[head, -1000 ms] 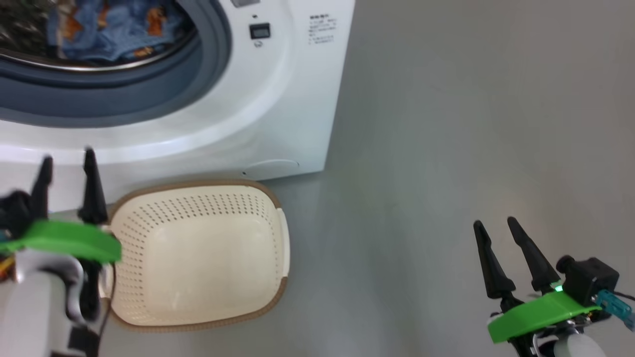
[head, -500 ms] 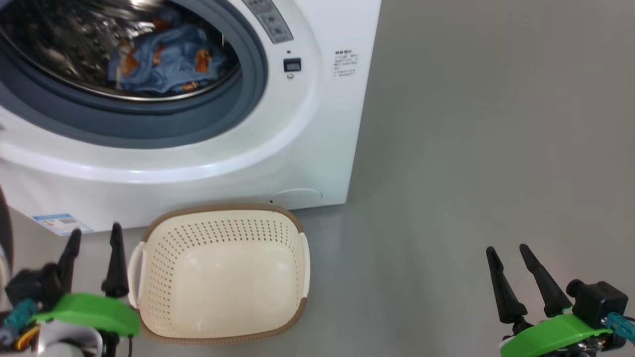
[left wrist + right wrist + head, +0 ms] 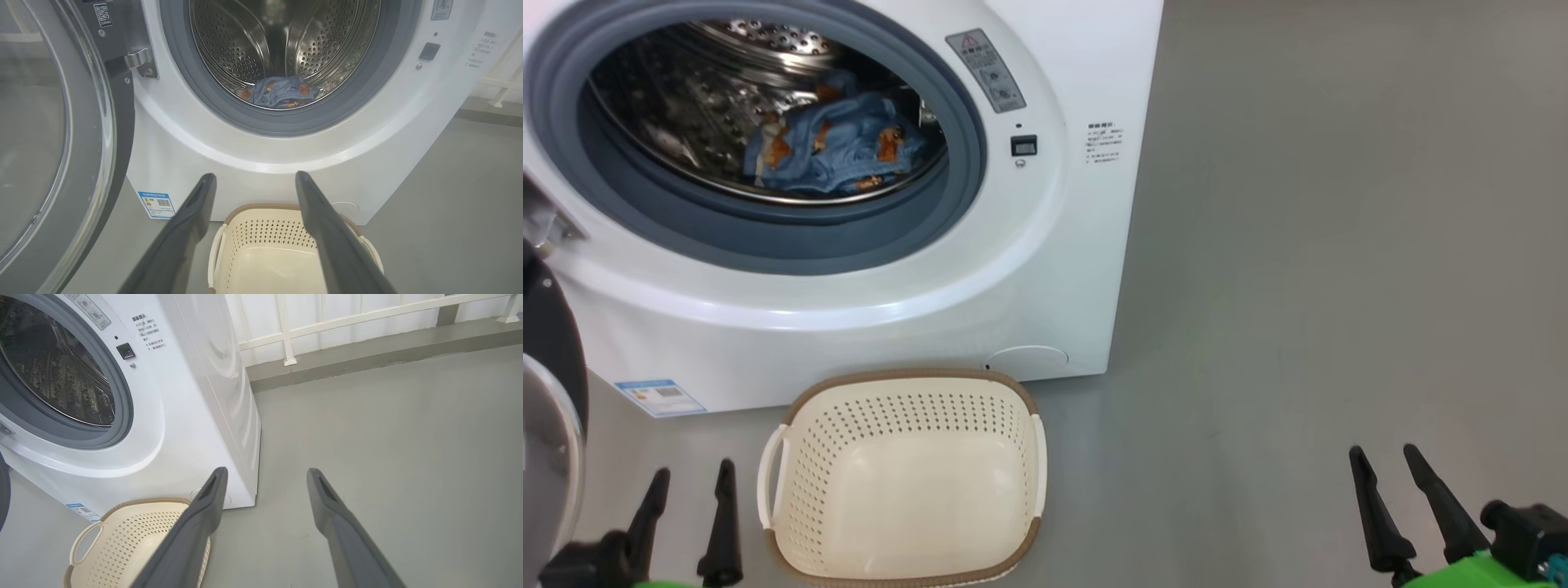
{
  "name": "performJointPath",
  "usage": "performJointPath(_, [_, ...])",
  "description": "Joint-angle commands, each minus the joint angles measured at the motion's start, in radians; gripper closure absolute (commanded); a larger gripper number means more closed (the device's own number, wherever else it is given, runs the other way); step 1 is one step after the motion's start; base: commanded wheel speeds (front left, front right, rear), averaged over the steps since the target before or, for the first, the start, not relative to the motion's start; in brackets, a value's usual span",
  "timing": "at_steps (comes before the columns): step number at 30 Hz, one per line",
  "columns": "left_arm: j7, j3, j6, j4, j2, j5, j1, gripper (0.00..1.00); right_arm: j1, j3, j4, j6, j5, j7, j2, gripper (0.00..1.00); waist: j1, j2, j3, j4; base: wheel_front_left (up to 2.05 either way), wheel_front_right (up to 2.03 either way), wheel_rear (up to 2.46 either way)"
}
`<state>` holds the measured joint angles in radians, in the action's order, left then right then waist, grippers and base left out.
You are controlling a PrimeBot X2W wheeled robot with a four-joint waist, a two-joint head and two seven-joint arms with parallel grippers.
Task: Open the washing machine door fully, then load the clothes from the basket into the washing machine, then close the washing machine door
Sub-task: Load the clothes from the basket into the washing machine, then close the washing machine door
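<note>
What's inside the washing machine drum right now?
Light blue clothes with orange print lie bunched at the bottom of the steel drum. Anything beneath that pile is covered.

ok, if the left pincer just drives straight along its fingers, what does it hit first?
Probably the washing machine, on its white front just below the grey gasket. The open left pincer points over the basket, not into it. Depth is hard to judge.

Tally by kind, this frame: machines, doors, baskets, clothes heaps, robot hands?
Washing machine: 1
Washing machine door: 1
Basket: 1
Clothes heap: 1
Hands: 2, left hand, right hand
Total: 6
</note>
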<state>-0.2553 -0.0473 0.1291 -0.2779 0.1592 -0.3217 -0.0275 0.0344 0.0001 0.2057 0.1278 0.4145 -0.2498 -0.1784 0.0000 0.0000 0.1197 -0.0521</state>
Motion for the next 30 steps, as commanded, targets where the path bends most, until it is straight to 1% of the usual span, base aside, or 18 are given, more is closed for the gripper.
performJointPath(1, [-0.006,-0.044,0.002,0.037,0.017,0.006,0.005,0.0,0.012,0.016,-0.026,0.003,0.006,-0.012,-0.022,0.0,0.0,0.0,-0.012,0.005,0.0,0.0,0.0])
performJointPath(7, [-0.006,-0.056,0.002,0.074,0.008,0.019,0.053,0.0,0.034,0.009,-0.028,0.003,0.008,-0.012,-0.021,0.0,0.0,0.0,-0.029,0.007,0.0,0.0,0.0])
performJointPath(21, [-0.006,-0.075,0.002,0.081,-0.008,0.043,0.078,0.0,0.045,0.023,-0.023,0.003,0.014,-0.012,-0.023,0.0,0.0,0.0,-0.057,-0.007,-0.02,0.02,0.0])
performJointPath(26, [-0.006,-0.075,0.002,0.081,-0.014,0.052,0.077,0.0,0.045,0.023,-0.025,0.003,0.015,-0.012,-0.024,0.0,0.0,0.0,-0.055,-0.005,-0.61,0.61,0.0])
performJointPath(30, [-0.006,-0.073,0.002,0.086,-0.014,0.051,0.076,0.0,0.042,0.023,-0.025,0.003,0.015,-0.012,-0.023,0.0,0.0,0.0,-0.053,-0.006,-1.22,1.22,0.0])
